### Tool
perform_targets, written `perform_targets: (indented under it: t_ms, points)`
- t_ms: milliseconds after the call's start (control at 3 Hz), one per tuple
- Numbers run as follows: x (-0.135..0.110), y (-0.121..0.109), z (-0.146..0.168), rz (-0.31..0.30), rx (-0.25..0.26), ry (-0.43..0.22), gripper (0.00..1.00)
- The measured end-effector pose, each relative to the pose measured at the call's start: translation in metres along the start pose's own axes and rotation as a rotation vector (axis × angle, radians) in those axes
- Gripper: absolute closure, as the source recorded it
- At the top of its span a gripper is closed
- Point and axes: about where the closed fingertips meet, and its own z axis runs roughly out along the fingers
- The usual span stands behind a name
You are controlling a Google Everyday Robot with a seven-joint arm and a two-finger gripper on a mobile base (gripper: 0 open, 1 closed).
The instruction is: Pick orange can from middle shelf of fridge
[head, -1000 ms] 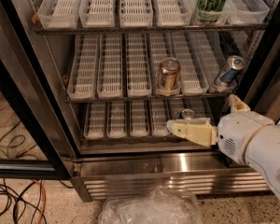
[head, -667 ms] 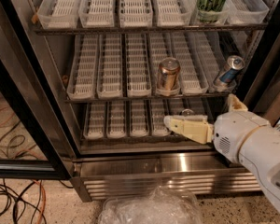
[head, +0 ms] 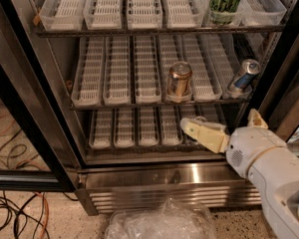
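Orange can: the orange can (head: 179, 78) stands upright near the front of a white lane tray on the middle shelf (head: 119, 102) of the fridge (head: 154, 180), right of centre.
Neighbours: a blue-and-silver can (head: 243, 76) leans at the shelf's right end, well apart; a green-and-black can (head: 225, 1) stands on the tier above.
Gripper: the gripper (head: 219, 121) hovers outside the shelves, below and to the right of the orange can, level with the bottom tier.
Fingers: the fingers (head: 202, 133) are spread apart and hold nothing.
Step in hand: I'd call this the approach; the can is not yet touched.
Next move: it looks to need a lift up to middle-shelf height, then a reach inward so the fingers pass either side of the can, clear of the tray lip and the wire edge.
Writing: the orange can shows a pale label patch, but I can read nothing on it; the green can's markings are just as illegible.
Floor: crumpled clear plastic (head: 159, 223) lies below the louvred base, cables (head: 15, 208) to the left.
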Motion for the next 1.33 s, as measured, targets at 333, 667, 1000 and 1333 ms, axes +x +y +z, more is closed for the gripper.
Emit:
perform_targets:
  t_ms: [333,667,1000,1333]
  points:
    - [0.0007,0.0535,0.0223,0.003,-0.063,0.002,0.00]
    - [0.0006,0.0535,0.0223,0.003,-0.063,0.002,0.00]
    - [0.0021,0.0481,0.0246,-0.026,-0.016,-0.004,0.00]
    - [0.0067,0.0532,0.0309,-0.076,0.028,-0.047,0.00]
